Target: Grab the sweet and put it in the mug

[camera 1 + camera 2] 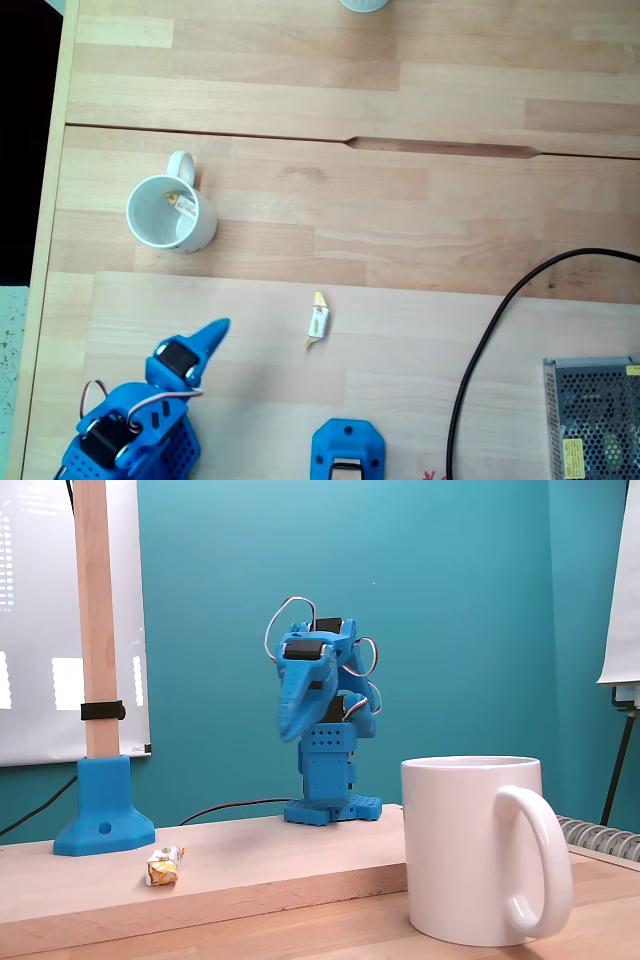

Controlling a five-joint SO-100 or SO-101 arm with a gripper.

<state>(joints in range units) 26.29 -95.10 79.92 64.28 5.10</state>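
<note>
From my top-down fixed view, going left to right, I see the mug (pixel 172 214) lying toward the left of the wooden surface (pixel 400 230), its handle pointing up the picture, and I can look into it: a small yellowish wrapped piece (pixel 183 204) rests against the inner wall. Below it the blue arm (pixel 140 420) is folded in the bottom-left corner, and its pincer (pixel 210 335) points up and to the right with nothing in it; the tips look pressed together, though I cannot tell for certain. To its right the sweet (pixel 317 321) lies bare on the surface, well apart from both mug and pincer. Farther right come a blue post base (pixel 348 452), a black cable (pixel 500 330) and a metal mesh box (pixel 592 415). My low side-on fixed view shows what the top one cannot: the mug (pixel 470 850) stands upright in the foreground, the sweet (pixel 164 866) sits beside the post base (pixel 104 820), and the pincer (pixel 292 725) hangs downward, folded against the arm (pixel 330 750), in front of a teal wall (pixel 450 610).
</note>
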